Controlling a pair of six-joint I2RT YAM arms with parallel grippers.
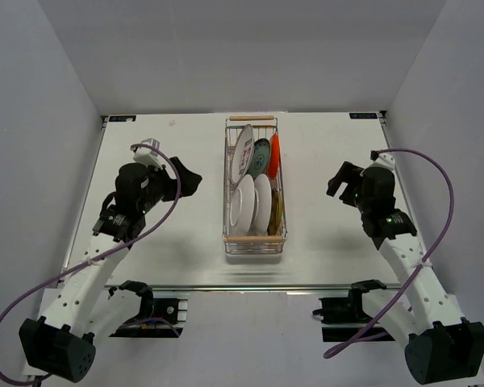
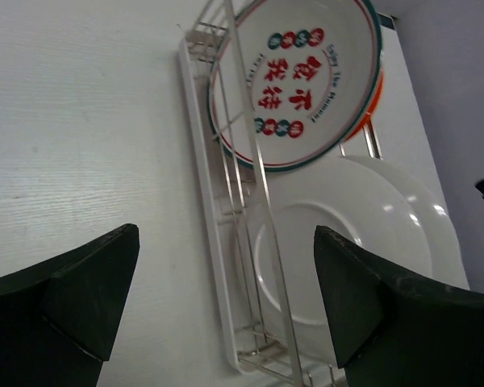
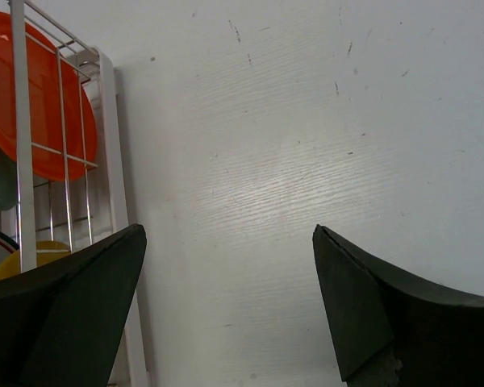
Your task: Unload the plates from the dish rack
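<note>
The silver wire dish rack (image 1: 227, 193) stands mid-table with a wooden handle at each short end. Several plates stand in it: a white plate with green rim and red marks (image 1: 242, 151), a teal one (image 1: 261, 155), an orange-red one (image 1: 274, 155), plain white ones (image 1: 247, 203) and a yellow-brown one (image 1: 276, 211). My left gripper (image 1: 192, 182) is open and empty, left of the rack. In the left wrist view the marked plate (image 2: 294, 81) and a white plate (image 2: 347, 242) show behind the rack wires (image 2: 254, 161). My right gripper (image 1: 335, 182) is open and empty, right of the rack; its view shows the orange-red plate (image 3: 32, 97).
The rack sits on a white table (image 1: 161, 234) inside grey walls. The table's metal front edge (image 1: 242, 286) runs just past the rack's near handle (image 1: 255, 238). Purple cables loop off both arms.
</note>
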